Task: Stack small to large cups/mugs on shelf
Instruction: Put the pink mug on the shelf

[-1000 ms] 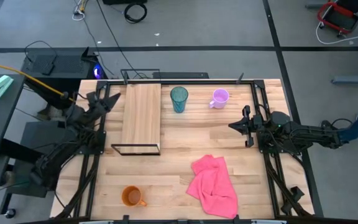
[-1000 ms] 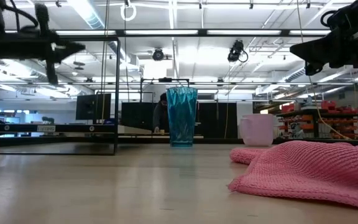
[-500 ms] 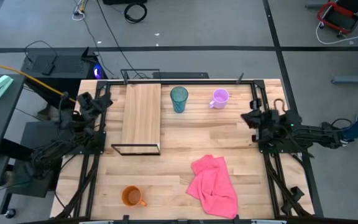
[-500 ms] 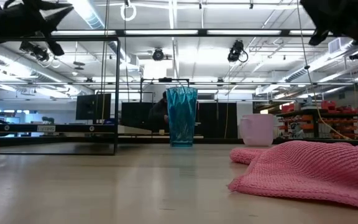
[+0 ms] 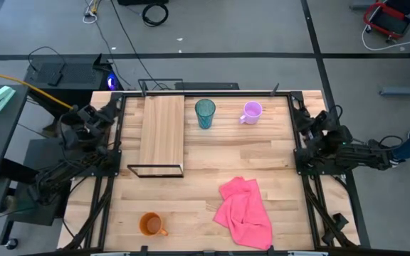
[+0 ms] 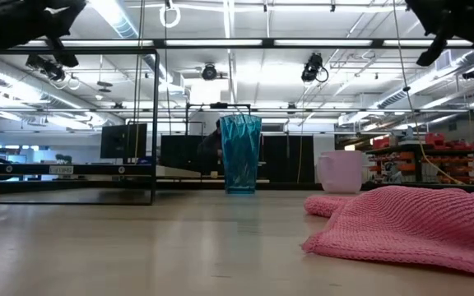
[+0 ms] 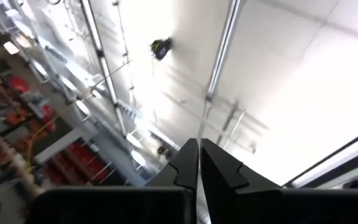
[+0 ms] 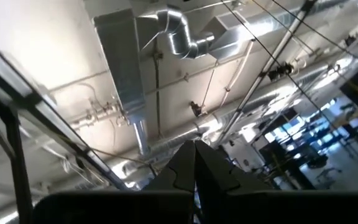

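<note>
Fingers pressed together on both the left gripper (image 7: 198, 163) and right gripper (image 8: 195, 163), nothing is stacked: the shelf (image 5: 162, 130) is bare, tumbler (image 5: 205, 112) just beside it, purple mug (image 5: 250, 112) farther, orange mug (image 5: 151, 225) well apart.

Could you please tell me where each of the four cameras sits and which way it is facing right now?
High view: overhead, straight down on the table; both arms at its sides.
Low view: table height, level across; arm parts at top corners.
Left wrist: aimed at the ceiling past the shut left gripper.
Right wrist: aimed at ceiling ducts past the shut right gripper.
High and low share the teal tumbler.
</note>
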Controlling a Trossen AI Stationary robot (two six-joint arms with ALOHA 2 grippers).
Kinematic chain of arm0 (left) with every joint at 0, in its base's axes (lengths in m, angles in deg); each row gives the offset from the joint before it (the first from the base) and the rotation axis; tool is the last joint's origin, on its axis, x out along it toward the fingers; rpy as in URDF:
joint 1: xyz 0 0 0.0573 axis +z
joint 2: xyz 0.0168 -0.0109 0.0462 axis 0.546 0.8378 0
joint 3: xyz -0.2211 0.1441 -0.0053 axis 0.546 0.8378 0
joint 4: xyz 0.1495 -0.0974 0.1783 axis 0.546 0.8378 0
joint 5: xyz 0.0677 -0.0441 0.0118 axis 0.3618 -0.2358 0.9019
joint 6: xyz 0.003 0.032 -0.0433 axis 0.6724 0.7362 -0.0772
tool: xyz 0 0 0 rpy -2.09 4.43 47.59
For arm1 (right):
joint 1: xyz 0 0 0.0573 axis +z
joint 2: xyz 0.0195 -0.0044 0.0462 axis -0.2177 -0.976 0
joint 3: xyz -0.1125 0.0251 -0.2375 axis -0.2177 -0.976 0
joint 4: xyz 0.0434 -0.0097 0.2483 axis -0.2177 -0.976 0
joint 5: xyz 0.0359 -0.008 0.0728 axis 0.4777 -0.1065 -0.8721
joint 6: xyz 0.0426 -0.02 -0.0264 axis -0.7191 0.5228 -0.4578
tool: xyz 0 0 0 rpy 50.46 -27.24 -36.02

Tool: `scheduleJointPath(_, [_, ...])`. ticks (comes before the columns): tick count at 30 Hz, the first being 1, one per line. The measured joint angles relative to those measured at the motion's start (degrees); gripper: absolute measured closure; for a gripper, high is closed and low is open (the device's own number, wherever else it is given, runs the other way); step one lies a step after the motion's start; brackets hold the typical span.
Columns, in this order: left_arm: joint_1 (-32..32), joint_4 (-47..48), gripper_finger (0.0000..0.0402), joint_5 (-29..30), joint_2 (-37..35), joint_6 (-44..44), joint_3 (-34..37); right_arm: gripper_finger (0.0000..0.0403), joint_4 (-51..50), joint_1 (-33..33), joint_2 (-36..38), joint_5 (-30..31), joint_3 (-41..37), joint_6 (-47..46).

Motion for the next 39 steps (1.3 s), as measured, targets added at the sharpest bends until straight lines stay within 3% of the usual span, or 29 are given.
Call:
scheduleJointPath(5, [0.0,-8.2,0.0389,-0.9,0.0,-0.2,0.0,0.0389,-0.3,0.0,0.0,1.0,0.0,-5.3])
scheduleJointPath(8, [0.0,-11.3,0.0392,-1.0,0.0,-0.2,-0.3,0.0389,-5.4,0.0,0.0,1.0,1.8,-5.5])
scheduleJointPath(13, [0.0,-10.0,0.0388,-4.2,1.1,2.6,-3.3,0.0388,-25.7,0.0,-2.1,1.0,12.2,-5.4])
scheduleJointPath(18, [0.0,-8.6,0.0378,-7.0,3.7,9.2,-6.2,0.0369,-48.2,0.0,-10.1,1.7,26.2,-5.9])
scheduleJointPath(24, [-0.1,-2.2,0.0383,-8.1,6.5,9.9,-6.5,0.0335,-70.8,0.0,-23.7,3.2,34.2,-18.2])
scheduleJointPath(32, [-0.1,3.6,0.0379,-9.0,10.8,8.8,-6.4,0.0319,-73.0,-2.0,-44.0,4.9,32.2,-29.0])
scheduleJointPath(39, [-0.1,3.6,0.0365,-12.5,12.8,8.8,-6.4,0.032,-69.1,-10.8,-55.1,4.8,32.2,-27.9])
